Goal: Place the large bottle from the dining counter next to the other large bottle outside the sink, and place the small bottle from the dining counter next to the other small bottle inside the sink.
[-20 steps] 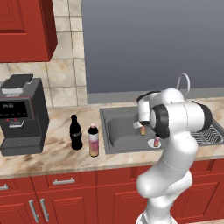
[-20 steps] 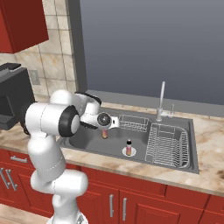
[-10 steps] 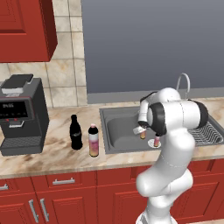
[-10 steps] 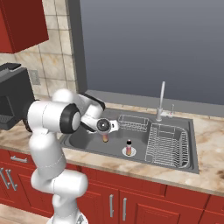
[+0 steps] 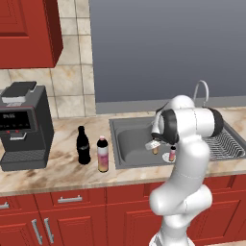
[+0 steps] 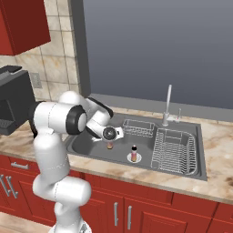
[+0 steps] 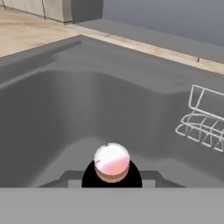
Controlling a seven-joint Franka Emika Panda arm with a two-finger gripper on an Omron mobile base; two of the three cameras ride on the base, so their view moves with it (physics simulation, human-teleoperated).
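Small bottle [image 7: 112,162] upright in pincer [image 6: 109,141], inside sink [image 6: 91,141].

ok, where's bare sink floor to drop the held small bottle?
Bare basin floor left of the held small bottle, toward the sink wall, and behind it up to the wire basket. Crowded to its right: the other small bottle, then the dish rack.

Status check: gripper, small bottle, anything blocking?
Gripper low in sink, shut on small bottle. Other small bottle upright beside it, apart. Nothing between them.
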